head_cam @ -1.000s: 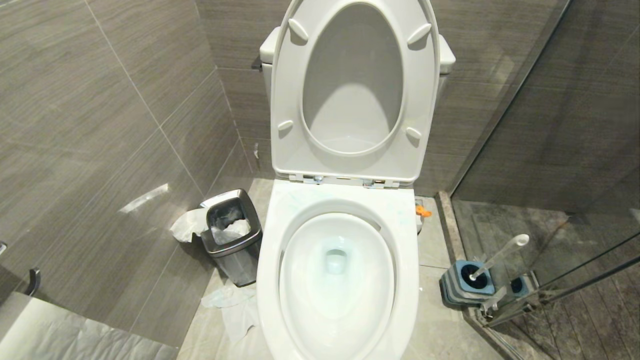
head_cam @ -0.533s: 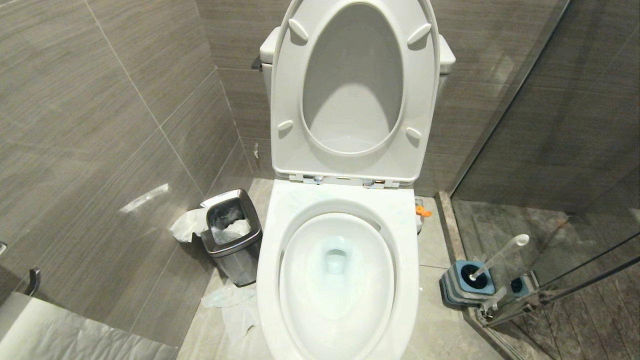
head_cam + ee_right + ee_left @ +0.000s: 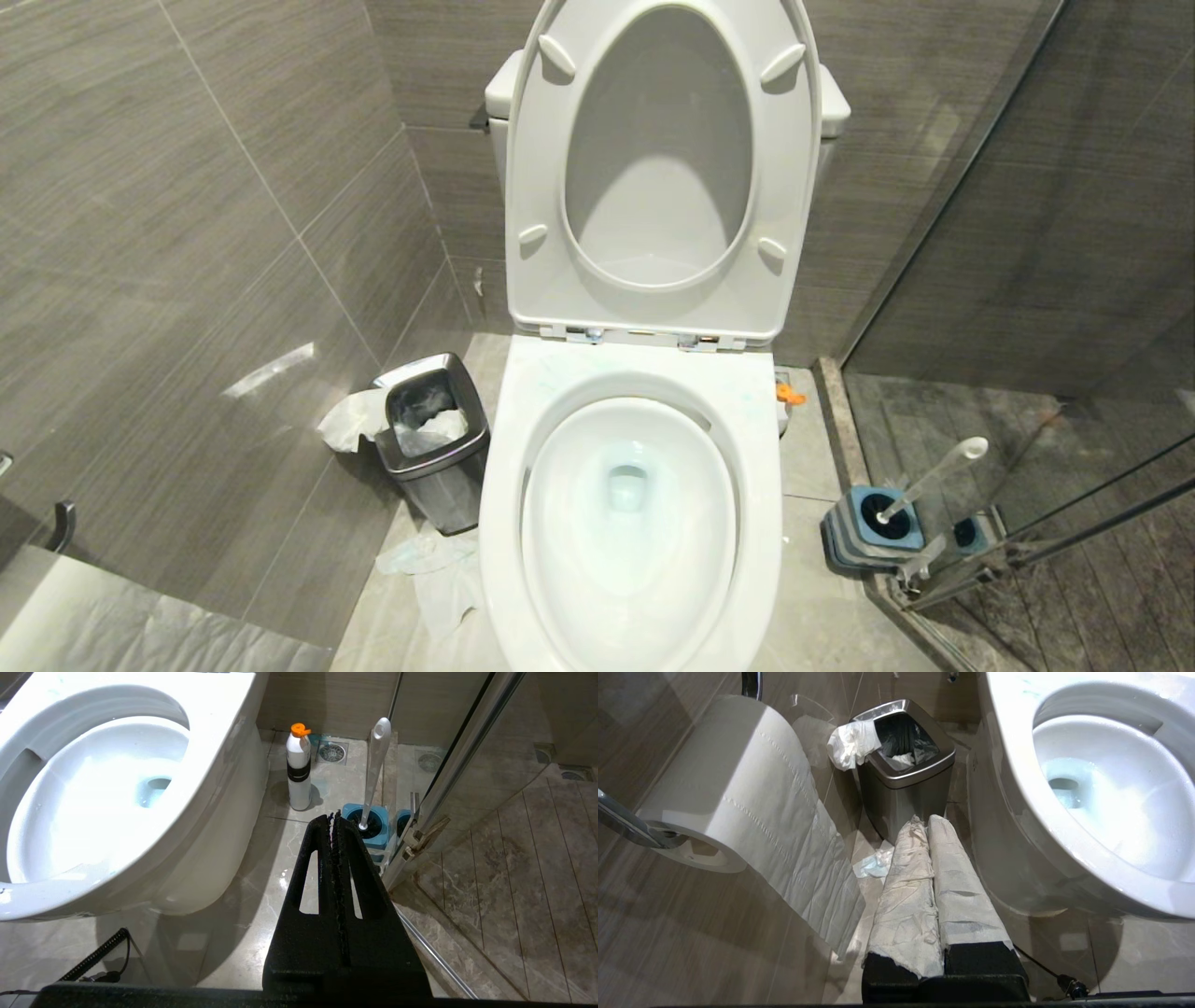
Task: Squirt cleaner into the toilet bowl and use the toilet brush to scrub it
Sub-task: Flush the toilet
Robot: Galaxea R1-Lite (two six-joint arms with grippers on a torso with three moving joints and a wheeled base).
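The white toilet bowl (image 3: 631,523) fills the middle of the head view, its seat and lid (image 3: 661,168) raised against the tank. A little bluish water lies in its basin (image 3: 154,786). The toilet brush (image 3: 934,478) stands in a blue-and-grey holder (image 3: 868,534) on the floor to the bowl's right, white handle leaning. A white cleaner bottle with an orange cap (image 3: 299,767) stands between bowl and holder. My left gripper (image 3: 924,820), fingers wrapped in white paper, is shut and empty beside the bowl's left flank. My right gripper (image 3: 334,815) is shut and empty, short of the holder.
A steel bin (image 3: 434,439) with crumpled paper stands left of the bowl, more paper on the floor (image 3: 439,569) by it. A toilet-paper roll (image 3: 724,784) hangs on the left wall. A glass shower door (image 3: 448,774) and its metal rail bound the right side.
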